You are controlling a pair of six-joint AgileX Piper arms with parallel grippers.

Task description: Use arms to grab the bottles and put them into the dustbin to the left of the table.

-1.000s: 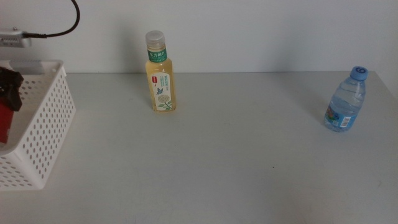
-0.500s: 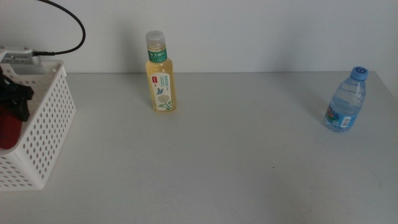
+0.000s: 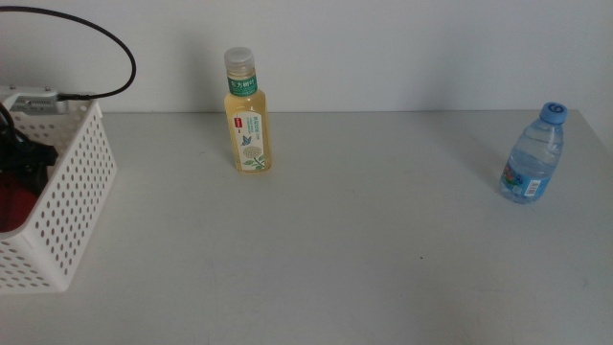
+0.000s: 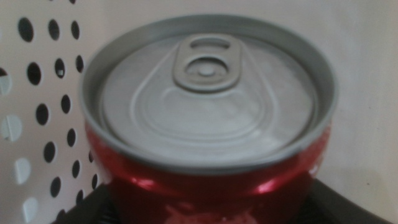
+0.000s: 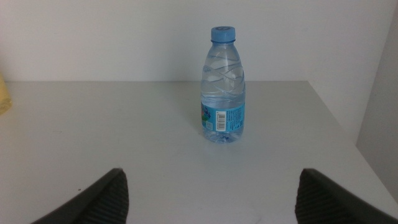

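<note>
The left gripper (image 3: 19, 158) is seen inside the white perforated dustbin (image 3: 77, 192) at the table's (image 3: 335, 259) nine o'clock edge, its jaws closed around the red soda can (image 4: 208, 124), which is held upright within the bin. The right gripper (image 5: 208, 196) is held with jaws spread wide and empty, facing the blue-capped water bottle (image 5: 222, 84) standing at three o'clock. The yellow tea bottle (image 3: 246, 113) is left upright toward eleven o'clock.
</note>
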